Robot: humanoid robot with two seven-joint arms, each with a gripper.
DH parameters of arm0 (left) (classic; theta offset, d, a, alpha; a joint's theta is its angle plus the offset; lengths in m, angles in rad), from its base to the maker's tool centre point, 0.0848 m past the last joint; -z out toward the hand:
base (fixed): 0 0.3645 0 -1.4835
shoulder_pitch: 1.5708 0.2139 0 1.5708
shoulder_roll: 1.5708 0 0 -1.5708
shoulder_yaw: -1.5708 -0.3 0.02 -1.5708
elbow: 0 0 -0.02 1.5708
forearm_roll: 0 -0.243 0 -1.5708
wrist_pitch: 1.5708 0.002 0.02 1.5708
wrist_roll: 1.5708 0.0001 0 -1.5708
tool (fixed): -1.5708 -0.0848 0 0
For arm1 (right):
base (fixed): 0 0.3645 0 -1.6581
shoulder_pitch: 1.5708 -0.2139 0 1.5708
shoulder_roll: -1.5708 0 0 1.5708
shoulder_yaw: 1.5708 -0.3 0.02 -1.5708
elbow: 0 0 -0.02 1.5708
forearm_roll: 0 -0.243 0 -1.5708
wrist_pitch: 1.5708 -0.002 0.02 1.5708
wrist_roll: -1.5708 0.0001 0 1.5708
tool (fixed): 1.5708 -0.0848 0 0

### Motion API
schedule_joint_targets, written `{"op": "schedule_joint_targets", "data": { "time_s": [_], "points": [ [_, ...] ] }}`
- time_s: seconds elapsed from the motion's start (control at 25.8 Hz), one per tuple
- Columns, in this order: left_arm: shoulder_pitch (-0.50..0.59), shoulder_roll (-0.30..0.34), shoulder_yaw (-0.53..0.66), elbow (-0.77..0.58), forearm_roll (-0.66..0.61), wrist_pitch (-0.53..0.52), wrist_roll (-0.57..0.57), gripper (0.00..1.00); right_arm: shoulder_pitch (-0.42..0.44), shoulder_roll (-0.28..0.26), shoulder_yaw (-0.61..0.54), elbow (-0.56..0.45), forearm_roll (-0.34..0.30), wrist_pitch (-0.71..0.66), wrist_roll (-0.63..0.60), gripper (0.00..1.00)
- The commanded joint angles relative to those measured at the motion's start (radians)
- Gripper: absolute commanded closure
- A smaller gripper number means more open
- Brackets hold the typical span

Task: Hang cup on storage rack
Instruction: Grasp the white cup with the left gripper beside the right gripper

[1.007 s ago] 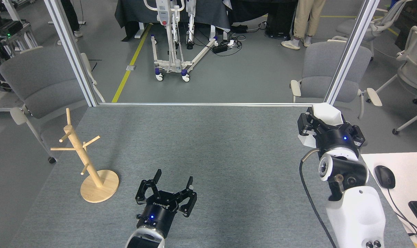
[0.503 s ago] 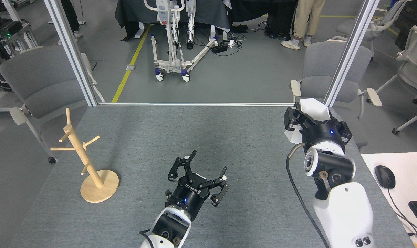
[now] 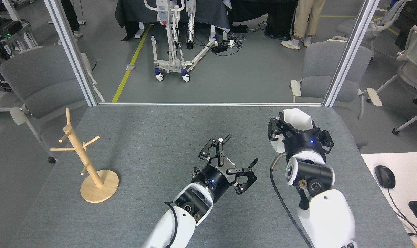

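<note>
Right pincer (image 3: 291, 129) gripping cup (image 3: 296, 117), rack (image 3: 87, 165) at table's left edge

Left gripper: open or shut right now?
Open. The left gripper has its black fingers spread wide with nothing between them, above the grey table.

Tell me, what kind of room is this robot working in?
Most likely a robotics lab or workshop: a grey test table framed by aluminium posts, a wheeled white stand trailing cables on the floor, and office chairs around it.
</note>
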Motion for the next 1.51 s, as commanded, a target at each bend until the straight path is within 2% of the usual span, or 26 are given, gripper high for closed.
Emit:
{"op": "schedule_joint_targets", "data": {
  "time_s": [0.0,0.27,0.43,0.77,1.05,1.24,1.47],
  "points": [
    [-0.006,-0.001,-0.008,0.024,0.005,-0.088,0.002,0.01,0.003,0.004,0.011,0.005,0.001,-0.001,-0.002,1.0],
    [-0.02,-0.001,-0.011,0.073,0.026,-0.173,-0.003,0.01,0.003,0.008,0.059,0.006,0.001,-0.001,-0.002,1.0],
    [-0.043,-0.001,-0.011,0.099,0.054,-0.174,-0.028,0.01,0.005,0.03,0.077,0.006,0.001,-0.001,-0.002,1.0],
    [-0.077,-0.002,-0.01,0.099,0.103,-0.176,-0.087,0.01,0.005,0.042,0.091,0.014,0.002,-0.001,-0.001,1.0],
    [-0.107,-0.004,-0.011,0.093,0.144,-0.19,-0.209,0.01,0.02,0.066,0.094,0.023,0.02,-0.002,-0.001,1.0],
    [-0.112,-0.004,-0.011,0.097,0.175,-0.188,-0.248,0.01,0.02,0.077,0.103,0.023,0.022,-0.005,-0.001,1.0],
    [-0.164,-0.005,-0.013,0.129,0.281,-0.19,-0.313,0.01,0.035,0.1,0.121,0.026,0.045,-0.007,-0.001,1.0]
  ]
}}
